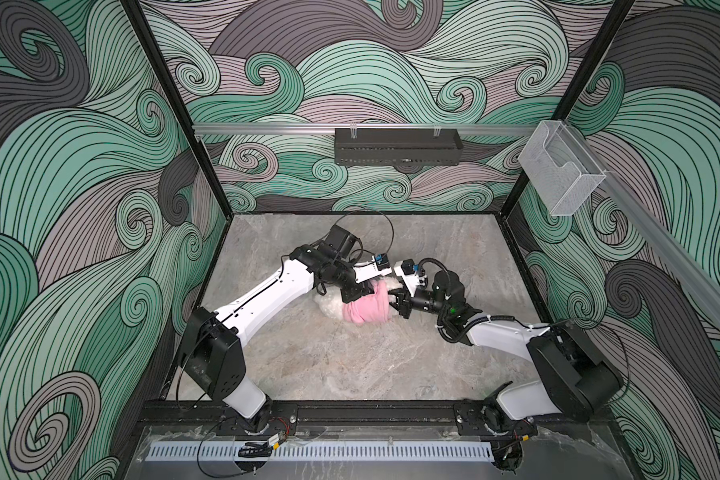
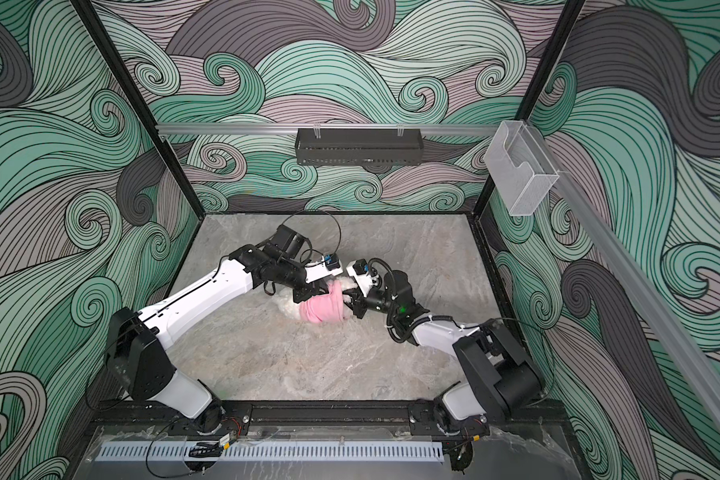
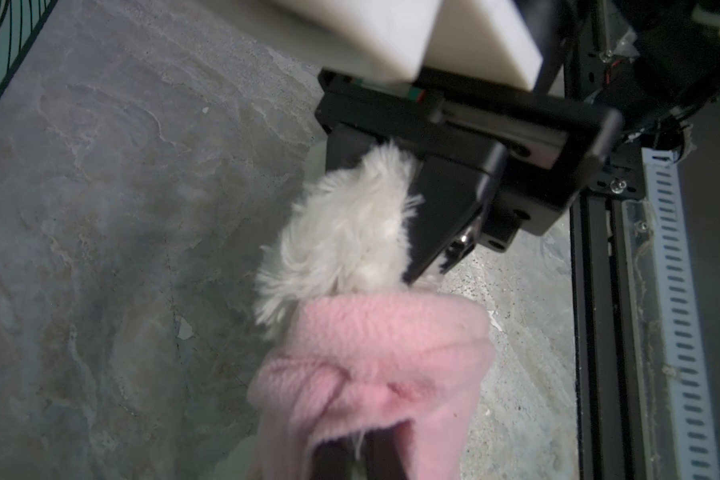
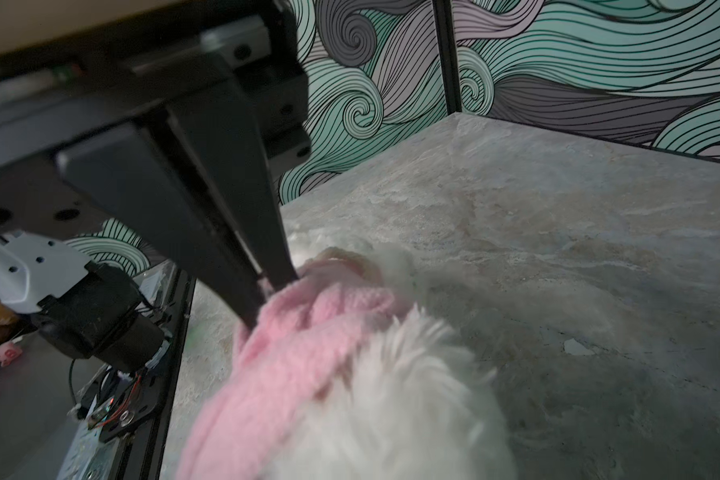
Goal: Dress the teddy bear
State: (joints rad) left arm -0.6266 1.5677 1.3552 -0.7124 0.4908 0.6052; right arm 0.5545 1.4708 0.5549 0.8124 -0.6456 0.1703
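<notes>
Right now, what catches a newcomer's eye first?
The white teddy bear held up above the table, partly inside a pink shirt. Both arms meet at it: the right end effector pinches a furry white limb, the left end effector shut in the fabric. Swirling teal walls frame it.

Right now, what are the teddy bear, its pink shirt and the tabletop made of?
The teddy bear: long shaggy white plush, probably synthetic. The pink shirt: nubby matte fleece, it seems. The tabletop: grey veined stone look, possibly a printed laminate.
</notes>
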